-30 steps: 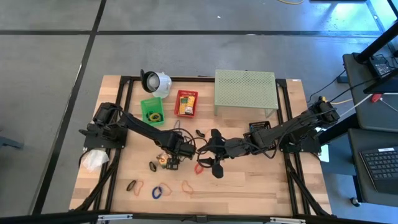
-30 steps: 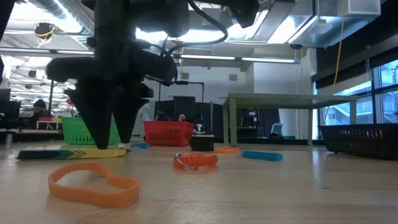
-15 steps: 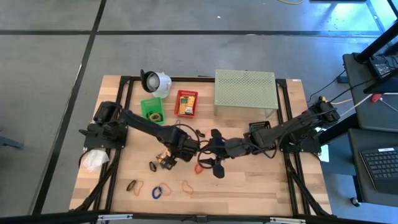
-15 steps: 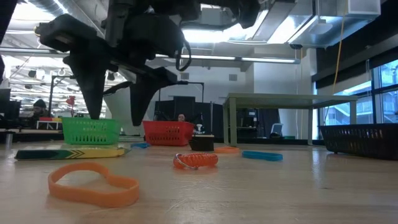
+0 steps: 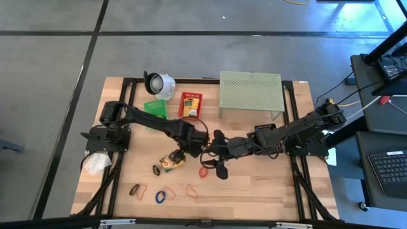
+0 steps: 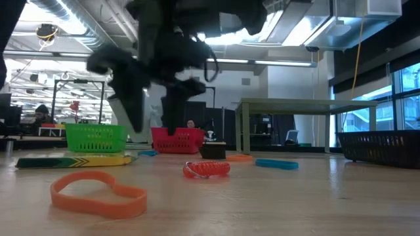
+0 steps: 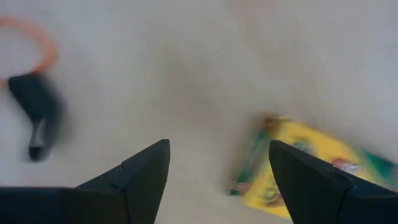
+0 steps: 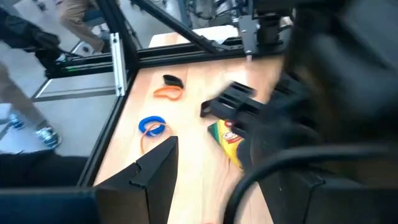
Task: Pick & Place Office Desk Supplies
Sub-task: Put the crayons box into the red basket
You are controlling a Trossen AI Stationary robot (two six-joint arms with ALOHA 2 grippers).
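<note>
A yellow-and-green crayon box lies flat on the wooden table; it also shows in the left wrist view and the low view. My left gripper hangs open above the table, pointing down, just right of the box, with nothing between its fingers. My right gripper stands open close beside it, above a red rubber band. Black, blue and orange bands lie loose toward the near edge.
A green basket and a red basket stand at the back, next to a white round object and a pale green perforated shelf. A black basket sits behind my right arm. Bare wood lies at the near right.
My left gripper has risen from just over the crayon box and moved toward the table's right and far side, rolling about its own axis as it went. The crayon box has stayed flat on the table.
</note>
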